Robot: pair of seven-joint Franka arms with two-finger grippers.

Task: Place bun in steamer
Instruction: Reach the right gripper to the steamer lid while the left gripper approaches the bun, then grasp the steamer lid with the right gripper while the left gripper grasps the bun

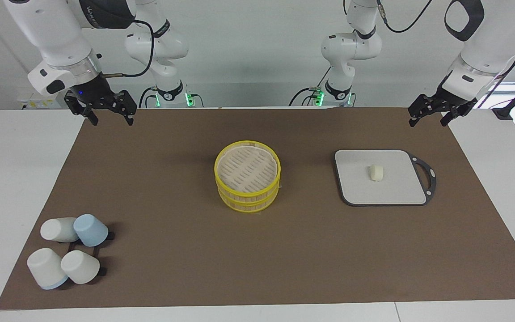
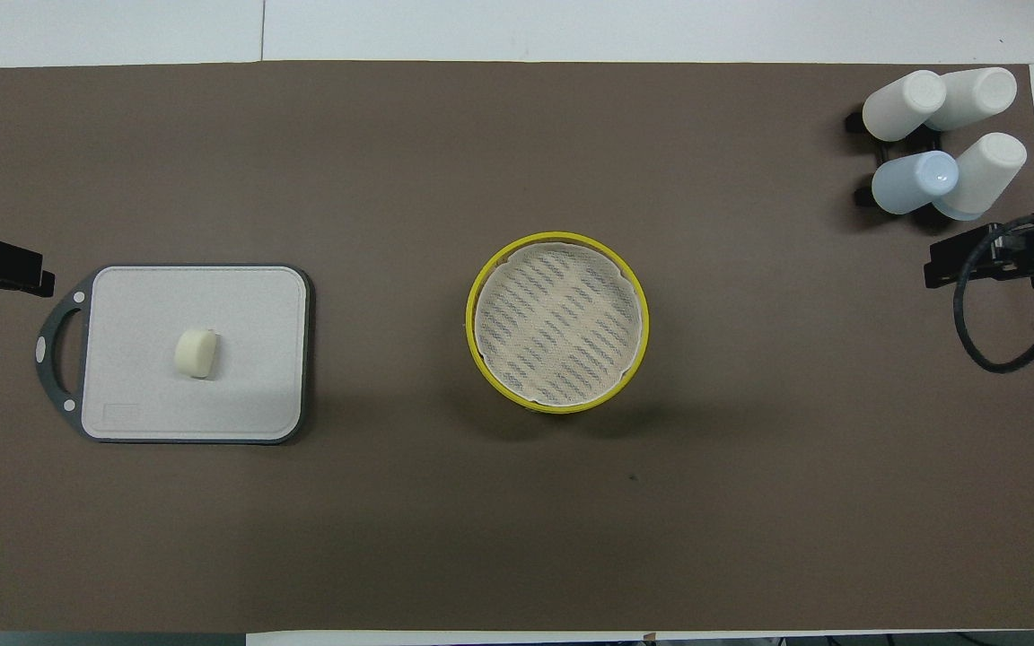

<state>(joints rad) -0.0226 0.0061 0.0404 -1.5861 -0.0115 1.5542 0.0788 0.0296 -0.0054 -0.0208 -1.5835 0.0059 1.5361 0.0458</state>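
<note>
The bun (image 1: 376,172) is a small cream-white dough piece lying on a flat grey board (image 1: 396,185) toward the left arm's end of the table. It also shows in the overhead view (image 2: 196,352) on the board (image 2: 248,386). The steamer (image 1: 246,195), with yellow rims and a beige slatted floor, stands in the table's middle with nothing in it; the overhead view shows its rim (image 2: 471,323). My left gripper (image 1: 428,121) hangs open in the air over the mat's edge, near the board's handle. My right gripper (image 1: 111,120) hangs open over the mat's edge at the right arm's end.
Several white and blue cups (image 1: 67,250) sit on a black rack at the right arm's end, farther from the robots than the steamer; they also show in the overhead view (image 2: 943,135). A brown mat (image 1: 284,255) covers the table.
</note>
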